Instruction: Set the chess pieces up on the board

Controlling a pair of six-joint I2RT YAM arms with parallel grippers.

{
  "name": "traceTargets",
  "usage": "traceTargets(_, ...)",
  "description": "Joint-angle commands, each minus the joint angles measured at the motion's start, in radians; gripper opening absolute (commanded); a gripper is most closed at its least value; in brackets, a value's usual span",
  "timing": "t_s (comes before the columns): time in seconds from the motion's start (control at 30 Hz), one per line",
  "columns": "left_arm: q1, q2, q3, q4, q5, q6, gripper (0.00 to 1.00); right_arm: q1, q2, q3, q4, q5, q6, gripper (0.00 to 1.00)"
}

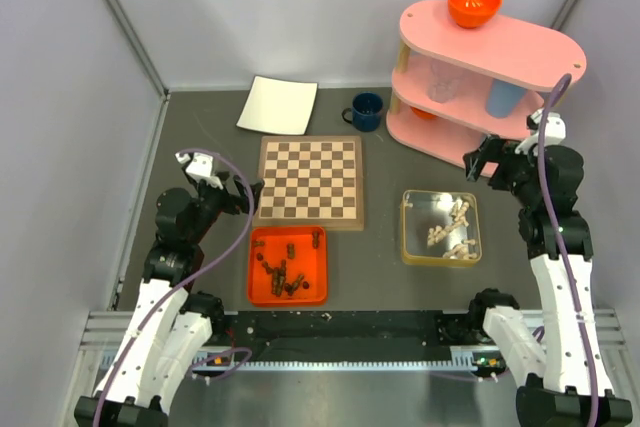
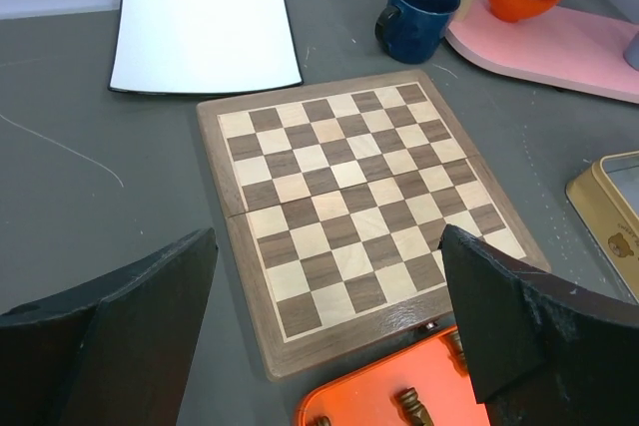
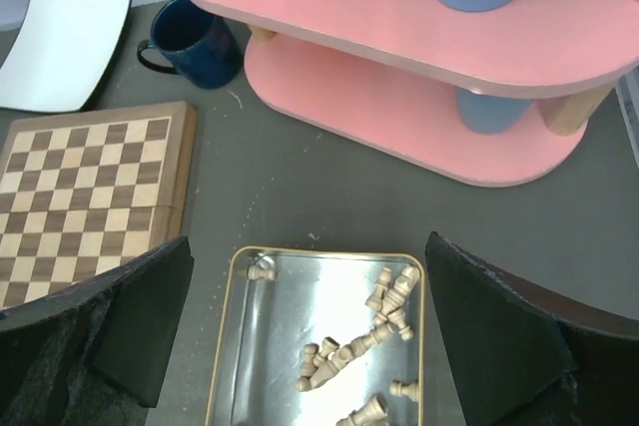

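Observation:
The board (image 1: 310, 182) lies bare in the middle of the table, also seen in the left wrist view (image 2: 349, 216) and at the left of the right wrist view (image 3: 90, 197). Dark chess pieces (image 1: 283, 272) lie in an orange tray (image 1: 288, 295) in front of it. Pale chess pieces (image 1: 452, 232) lie in a shiny metal tin (image 1: 411, 230), seen closer from the right wrist, pieces (image 3: 359, 346) in tin (image 3: 235, 346). My left gripper (image 1: 245, 192) hovers open at the board's left edge, (image 2: 329, 336). My right gripper (image 1: 487, 162) hangs open beyond the tin, (image 3: 305, 331). Both are empty.
A white plate (image 1: 278, 105) and a dark blue mug (image 1: 366, 111) stand behind the board. A pink three-tier shelf (image 1: 480, 77) fills the back right, holding an orange bowl (image 1: 473, 3), a glass and a blue cup. Grey walls enclose the table.

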Motion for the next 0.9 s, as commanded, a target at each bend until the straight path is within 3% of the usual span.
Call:
traceTargets(0.0,-0.005,0.014,0.034,0.025,0.03,0.01,0.99,-0.005,-0.002,-0.011,0.024,-0.176,-0.118,0.99)
traceTargets(0.2,-0.008,0.048,0.051,-0.003,0.057,0.005,0.98,0.01,0.036,-0.04,-0.043,-0.667,-0.429,0.99)
traceTargets(0.37,-0.008,0.054,0.063,-0.057,0.096,-0.004,0.98,0.053,0.074,-0.04,-0.152,-0.72,-0.625,0.99)
traceTargets(0.57,-0.008,0.027,0.063,-0.13,0.073,0.008,0.97,0.069,0.123,-0.063,-0.197,-0.68,-0.777,0.99)
traceTargets(0.7,-0.009,0.027,0.066,-0.13,0.047,0.025,0.98,0.103,0.13,-0.085,-0.2,-0.602,-0.821,0.99)
traceTargets(0.87,-0.017,0.038,0.06,-0.135,-0.01,0.036,0.98,0.103,0.171,-0.074,-0.206,-0.628,-0.747,0.99)
